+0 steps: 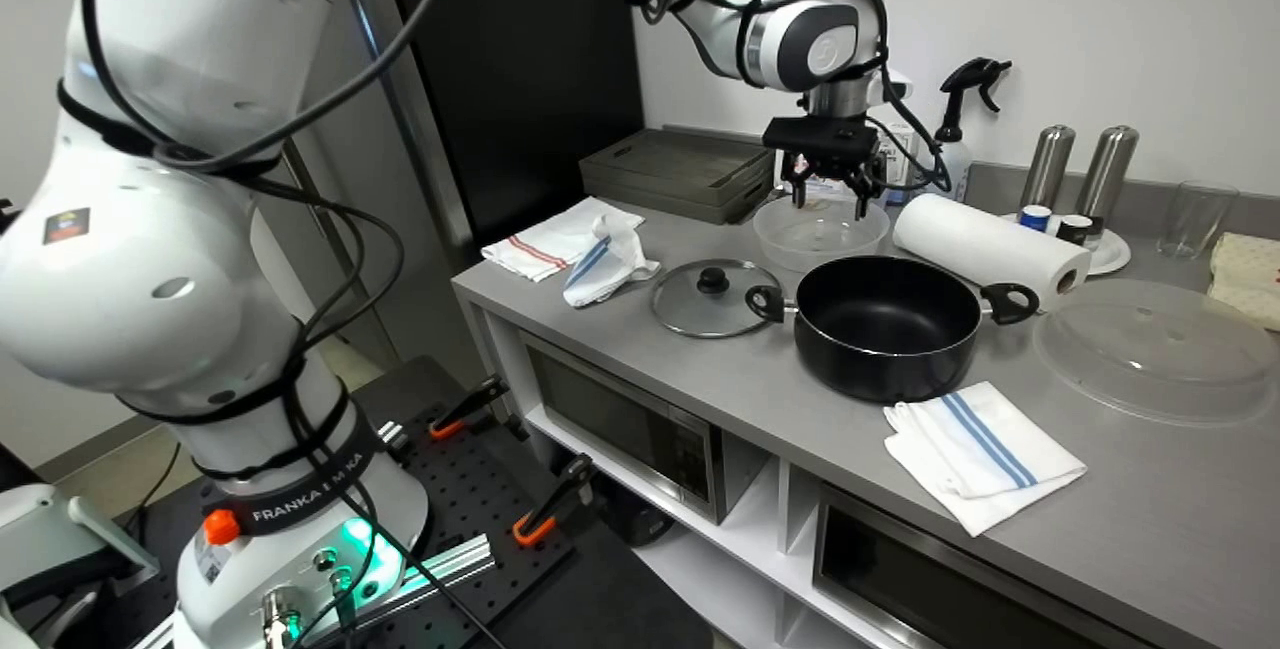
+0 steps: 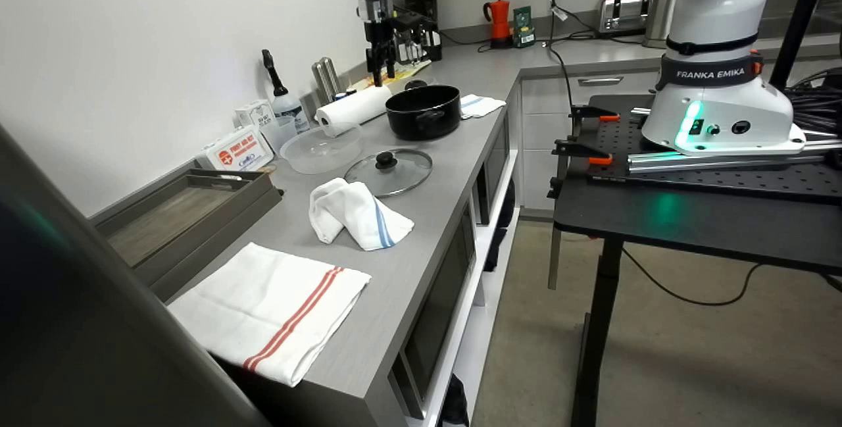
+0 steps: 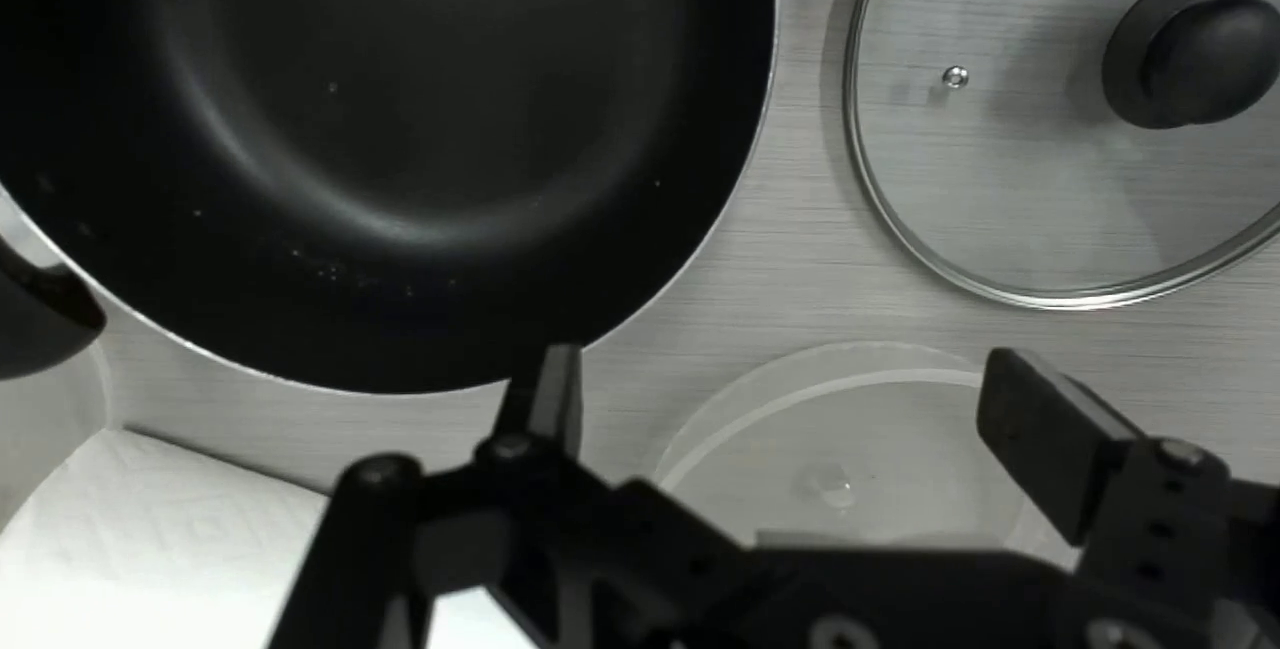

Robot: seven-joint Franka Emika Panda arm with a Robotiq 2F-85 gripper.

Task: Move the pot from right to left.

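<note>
Wrist view: end effector (image 3: 783, 374) spread wide; pot (image 3: 420, 129) at its ten o'clock; glass lid (image 3: 1050, 159) at two.

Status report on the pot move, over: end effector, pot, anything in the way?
End effector open, empty, above the counter. Black two-handled pot upright on the counter, ungripped. Glass lid beside it, likely obstructing a leftward slide.

In an exterior view, pot (image 1: 888, 327) stands on counter (image 1: 1170, 499) between glass lid (image 1: 700, 304) (left) and plastic cover (image 1: 1155, 349) (right). Paper towel roll (image 1: 985, 239) lies behind pot, folded towel (image 1: 985, 451) before it; bowl (image 1: 812, 241) sits behind glass lid.
</note>
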